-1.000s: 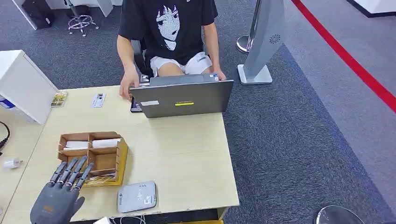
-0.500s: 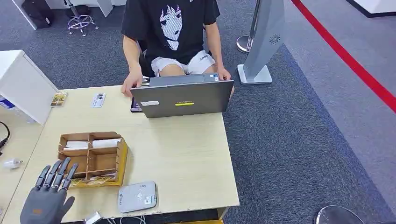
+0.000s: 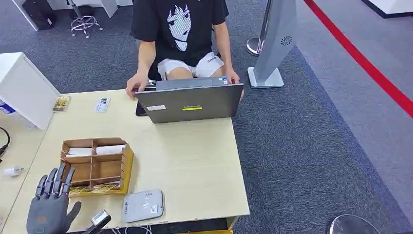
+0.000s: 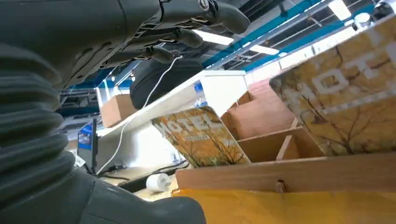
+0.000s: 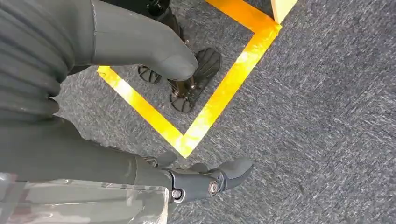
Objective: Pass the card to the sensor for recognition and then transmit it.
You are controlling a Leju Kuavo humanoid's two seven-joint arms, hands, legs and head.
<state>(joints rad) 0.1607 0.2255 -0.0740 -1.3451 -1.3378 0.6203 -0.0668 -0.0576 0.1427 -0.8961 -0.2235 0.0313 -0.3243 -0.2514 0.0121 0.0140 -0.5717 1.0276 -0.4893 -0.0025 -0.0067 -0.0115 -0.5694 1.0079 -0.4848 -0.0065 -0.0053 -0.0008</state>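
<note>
The left hand [image 3: 48, 210], fingers spread and empty, is hovering beside the wooden card organizer [image 3: 97, 165]; reaching clumsily risks nudging it or knocking hotel cards [image 4: 198, 137] flat.

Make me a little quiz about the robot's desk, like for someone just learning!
1. True or false: the left hand is holding a card.
2. What stands closest to the grey card sensor? A) the laptop B) the wooden organizer C) the white cabinet
3. Fill in: the cards in the organizer carry the word ____.

Key: 1 false, its fingers are spread with nothing in them. 2 B. 3 HOTEL.
</note>
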